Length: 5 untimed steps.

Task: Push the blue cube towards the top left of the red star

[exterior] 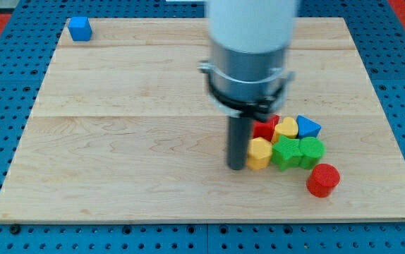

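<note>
From the one camera view, my tip point(237, 166) stood on the wooden board point(118, 141) toward the view's lower right, just beside or touching the left side of a yellow block point(260, 152); the rod had nothing to open or close and carried nothing. That yellow block belonged to a tight cluster: the red star point(264, 129) partly hidden behind the rod, a yellow heart-like block point(286, 128), a blue triangular block point(307, 127), two green blocks point(298, 152), and a red cylinder point(323, 179) a little apart below. The blue cube point(80, 29) sat alone in the view's top left corner, well apart from the tip. So the cube lay far up and left, and I judged the tip would have to travel round behind it and push down and right toward the star's upper left.
</note>
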Tool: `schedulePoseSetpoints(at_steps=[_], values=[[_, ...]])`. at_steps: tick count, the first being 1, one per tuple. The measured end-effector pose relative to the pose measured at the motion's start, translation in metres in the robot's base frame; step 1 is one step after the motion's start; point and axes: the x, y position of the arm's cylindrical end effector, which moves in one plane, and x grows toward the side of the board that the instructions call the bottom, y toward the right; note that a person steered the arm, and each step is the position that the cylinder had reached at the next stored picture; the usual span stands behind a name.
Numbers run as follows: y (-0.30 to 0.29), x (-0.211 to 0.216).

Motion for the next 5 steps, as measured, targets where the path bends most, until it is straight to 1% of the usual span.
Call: schedulePoseSetpoints(at_steps=[1, 2, 3, 4, 5], values=[[-0.037, 0.006], [-0.106, -0.028], [-0.152, -0.096], [-0.27, -0.133], [-0.327, -0.211]])
